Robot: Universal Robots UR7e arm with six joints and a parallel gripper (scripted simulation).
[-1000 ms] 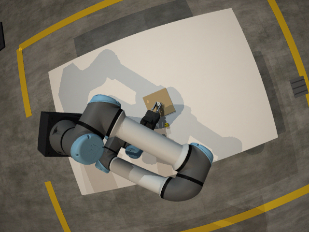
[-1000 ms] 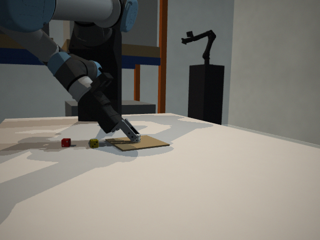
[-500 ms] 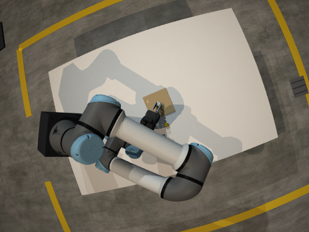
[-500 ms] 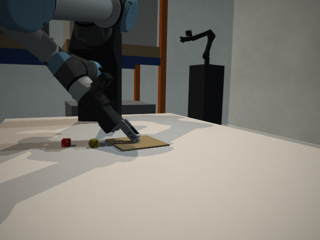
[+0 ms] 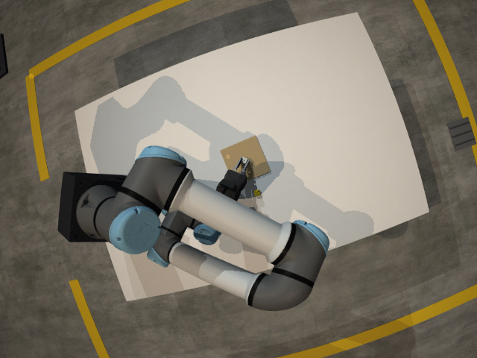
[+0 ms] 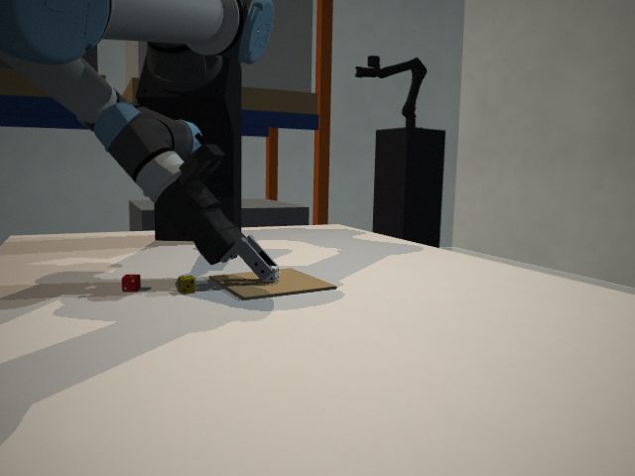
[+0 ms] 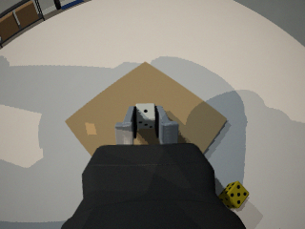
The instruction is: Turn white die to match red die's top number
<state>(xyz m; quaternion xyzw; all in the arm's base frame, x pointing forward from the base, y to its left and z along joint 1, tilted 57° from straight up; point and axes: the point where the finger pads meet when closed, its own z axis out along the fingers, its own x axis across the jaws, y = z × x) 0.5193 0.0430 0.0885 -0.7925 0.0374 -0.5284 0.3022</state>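
Observation:
My gripper [image 5: 243,162] [image 6: 270,277] [image 7: 145,115] is tilted and low over the tan mat [image 5: 254,151] [image 6: 303,283] [image 7: 111,105]. It is shut on the white die [image 7: 145,118] [image 5: 244,159], which rests at or just above the mat's surface. The die's face towards the wrist camera shows dark pips; its top number cannot be read.
A yellow die [image 5: 256,193] [image 6: 187,284] [image 7: 234,195] lies on the table between the red die and the mat, close to the mat's edge. The arm's forearm [image 5: 231,219] spans the table's near left part. The table [image 5: 327,115] extends widely beyond the mat.

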